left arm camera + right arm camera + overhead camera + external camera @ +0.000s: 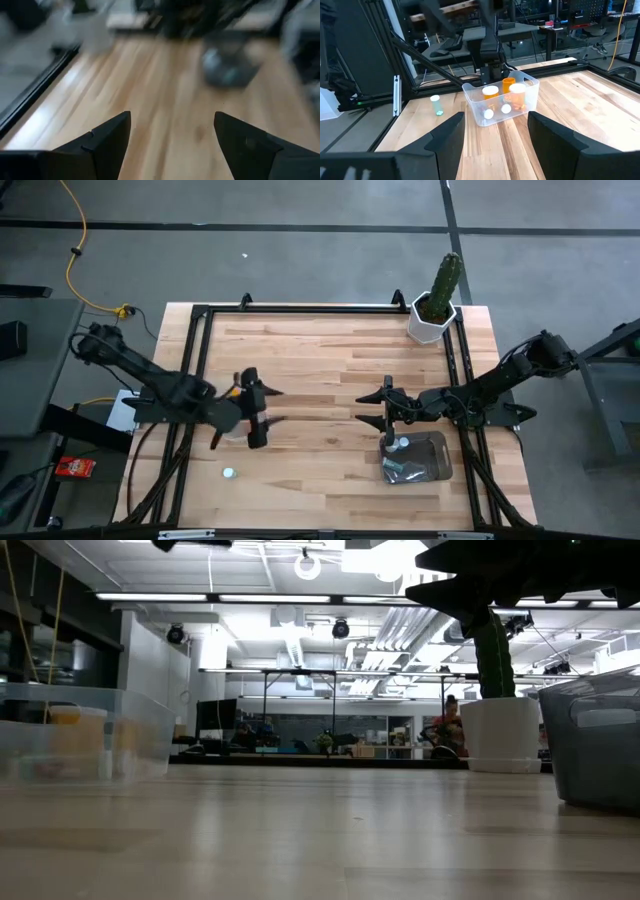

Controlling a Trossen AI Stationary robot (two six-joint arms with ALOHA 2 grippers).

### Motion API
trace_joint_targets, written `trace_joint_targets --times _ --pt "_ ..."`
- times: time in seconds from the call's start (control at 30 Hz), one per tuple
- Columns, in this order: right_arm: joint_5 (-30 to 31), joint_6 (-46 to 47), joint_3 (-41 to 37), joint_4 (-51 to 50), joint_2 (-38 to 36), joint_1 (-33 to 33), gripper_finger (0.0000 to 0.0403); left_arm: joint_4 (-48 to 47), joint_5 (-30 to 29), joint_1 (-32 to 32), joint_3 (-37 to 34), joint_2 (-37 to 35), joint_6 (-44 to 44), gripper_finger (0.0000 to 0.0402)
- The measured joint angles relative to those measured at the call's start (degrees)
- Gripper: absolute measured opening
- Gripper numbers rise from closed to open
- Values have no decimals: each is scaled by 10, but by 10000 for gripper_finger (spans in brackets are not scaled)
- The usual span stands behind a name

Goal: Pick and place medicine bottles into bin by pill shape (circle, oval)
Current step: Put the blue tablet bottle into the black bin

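Left gripper (262, 408) over clear bin (500, 102), jaws apart, nothing held. Right gripper (385, 407) waits near gray bin (438, 470), jaws apart, holding nothing. Lone green bottle (229, 473) stands on bench (320, 360). Next, likely: left draws back to rest.

Left arm: you see it reach in from the table's left edge, elbow bent, forearm angled toward the middle of the table.
Left gripper (268, 409): its dark fingers (107, 135) stand wide apart — nothing sits between them, and it hangs over the left half of the table.
Right arm: you see it come in from the right edge, stretched low and long toward the centre.
Right gripper (372, 408): fingers (451, 135) parted with an empty gap — it points leftward, near mid-table.
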Motion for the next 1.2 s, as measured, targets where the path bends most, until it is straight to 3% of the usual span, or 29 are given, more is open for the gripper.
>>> trace_joint_targets --times 0.1,0.23,0.4,0.9,1.2 --pt "0 0 0 0 0 0 210 222 19 -6 -106 -19 66 273" --pt "0 0 0 -1 0 0 210 466 29 -4 -239 -12 91 273" --pt "6 0 0 1 0 0 210 612 30 -4 -322 -2 83 273" --pt "14 -16 0 20 0 -1 210 616 27 -11 -324 -7 85 273" --pt "-29 -41 0 51 0 0 210 616 29 -10 -324 -7 82 273"
